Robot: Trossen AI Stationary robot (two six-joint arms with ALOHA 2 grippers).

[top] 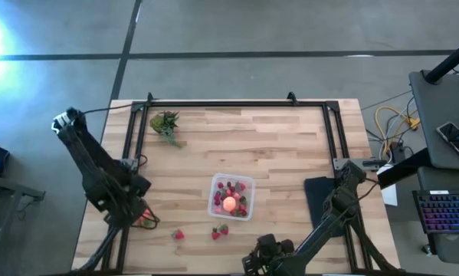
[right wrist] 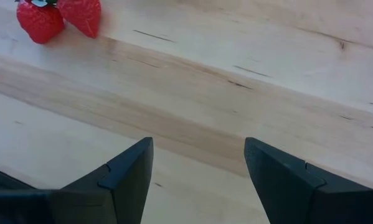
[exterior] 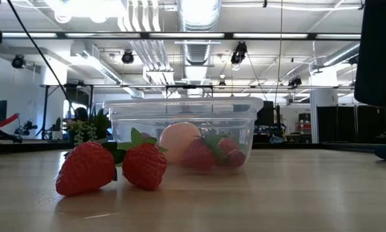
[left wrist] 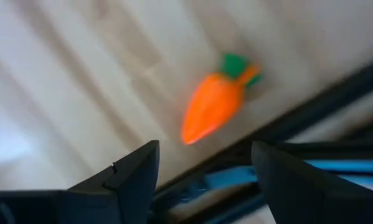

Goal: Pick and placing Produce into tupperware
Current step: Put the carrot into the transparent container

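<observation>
The clear square tupperware [top: 231, 197] stands mid-table and holds several red strawberries and the round orange-pink fruit [top: 229, 203]; the low view shows it [exterior: 183, 132] behind two loose strawberries [exterior: 86, 169]. Those two berries [top: 220, 231] lie on the wood near the container's near side, and a third [top: 179, 234] lies further left. My left gripper [top: 142, 218] is open, hovering over an orange carrot with a green top [left wrist: 214, 106] at the table's near-left edge. My right gripper [right wrist: 198, 149] is open at the near edge [top: 254, 257], to the right of the two berries [right wrist: 58, 18].
A green leafy clump [top: 165, 124] lies at the far-left part of the table. A flat black pad [top: 321, 201] lies right of the container. A black frame rail [left wrist: 311, 106] runs beside the carrot. Bare wood stretches between the container and the far edge.
</observation>
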